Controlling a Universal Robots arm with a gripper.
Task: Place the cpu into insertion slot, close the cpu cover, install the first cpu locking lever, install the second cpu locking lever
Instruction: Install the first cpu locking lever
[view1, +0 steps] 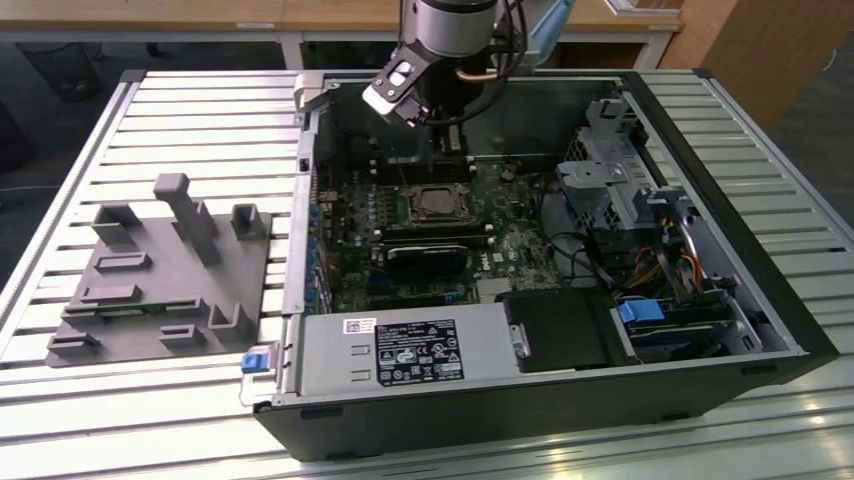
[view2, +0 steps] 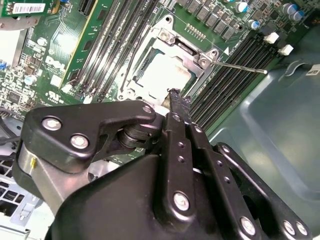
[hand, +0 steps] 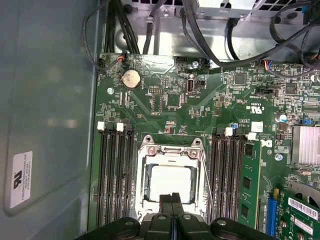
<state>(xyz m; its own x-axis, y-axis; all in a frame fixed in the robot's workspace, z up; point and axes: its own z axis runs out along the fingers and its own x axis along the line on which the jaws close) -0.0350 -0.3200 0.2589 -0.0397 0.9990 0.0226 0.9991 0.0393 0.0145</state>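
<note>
Reaching down into the case (view1: 534, 410), the pincer (view1: 450, 155) hangs just above the cpu (view1: 434, 206). In the second wrist view its fingers (view2: 177, 107) are pressed together, holding nothing; a lever (view2: 240, 66) juts out beyond them. In the first wrist view the cpu lies in the slot (hand: 170, 162) under the cover (hand: 170, 154), just ahead of the tips.

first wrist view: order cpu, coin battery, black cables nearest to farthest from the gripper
1. cpu, right beside the gripper.
2. coin battery, farther along the green board.
3. black cables, beyond the board's edge.
</note>
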